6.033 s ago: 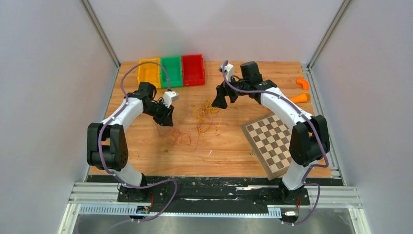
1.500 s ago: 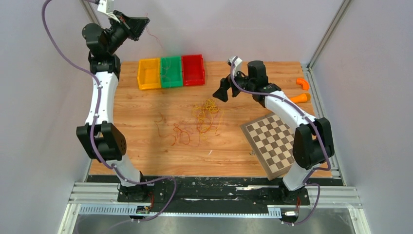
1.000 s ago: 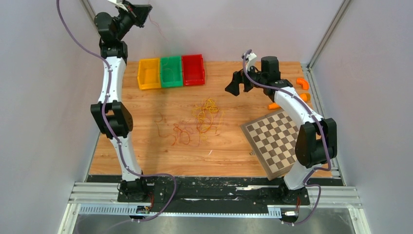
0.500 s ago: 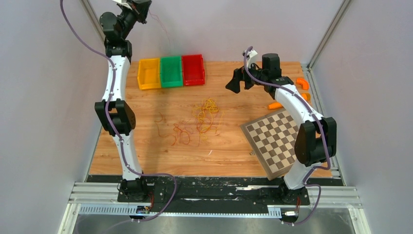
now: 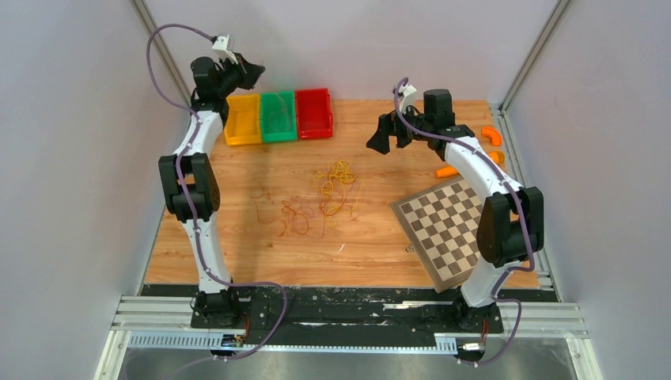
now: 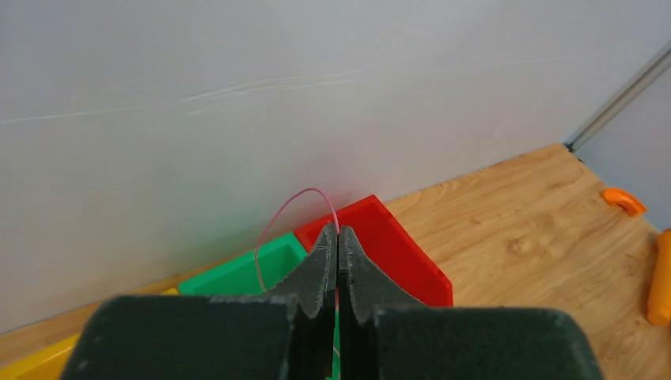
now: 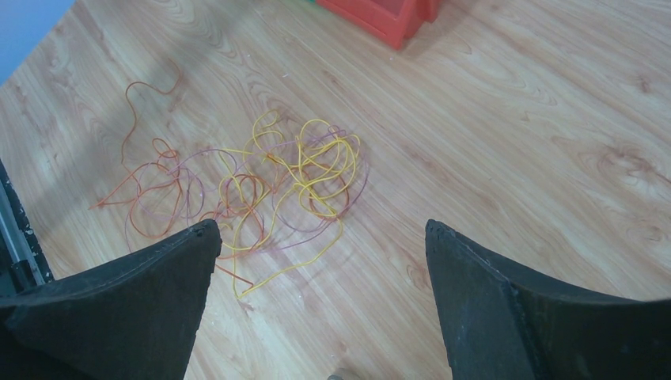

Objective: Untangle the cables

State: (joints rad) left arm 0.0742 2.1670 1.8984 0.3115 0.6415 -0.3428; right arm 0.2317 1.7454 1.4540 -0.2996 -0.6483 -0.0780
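Left tool [image 6: 339,240] is clenched on one thin pink cable [image 6: 290,203], held in the air over the bins [image 5: 313,116]. Right tool [image 7: 320,231] is fully released and grasps nothing. It hangs above the other cables [image 7: 305,170], which lie tangled mid-counter [image 7: 538,111].

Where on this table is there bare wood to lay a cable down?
Bare wood lies between the cable tangle and the table's near edge, left of the chessboard. A second patch sits between the red bin and the right pincer. The middle is crowded with loose strands.
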